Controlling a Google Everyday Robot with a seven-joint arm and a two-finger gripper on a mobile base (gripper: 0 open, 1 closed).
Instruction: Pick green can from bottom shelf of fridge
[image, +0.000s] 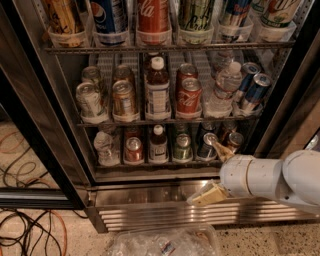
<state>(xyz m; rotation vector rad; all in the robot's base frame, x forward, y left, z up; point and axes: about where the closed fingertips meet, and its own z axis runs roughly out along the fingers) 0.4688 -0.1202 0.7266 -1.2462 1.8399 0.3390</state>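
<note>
Speckled flooring (65, 245) is stretching out before the fridge (50, 100), with loose cables (25, 227) lying at the left and a clear plastic bag (165, 242) sitting against the ribbed steel base panel (150, 216). Dark door frames (35, 130) are bounding the opening on both sides, leaving the racks open to the front.

Low at the right, a white arm (265, 177) is reaching in, and its pincer (204, 172) is hanging at the steel front lip of the bottom shelf (150, 172), released, with its tan fingers (207, 195) spread wide and grasping nothing. One finger is pointing up just beside a dark can (205, 147); the other is lying lower, over the base panel.

On that shelf the green can (182, 147) is standing upright at the front of its lane, between a brown bottle (158, 145) on its left and the dark can on its right, apart from the pincer. Farther left, a red-topped can (134, 149) and a crumpled clear bottle (106, 147) are filling their own lanes. Above, the middle rack (165, 121) is carrying cans and bottles, and the top rack (165, 47) is holding tall cans.
</note>
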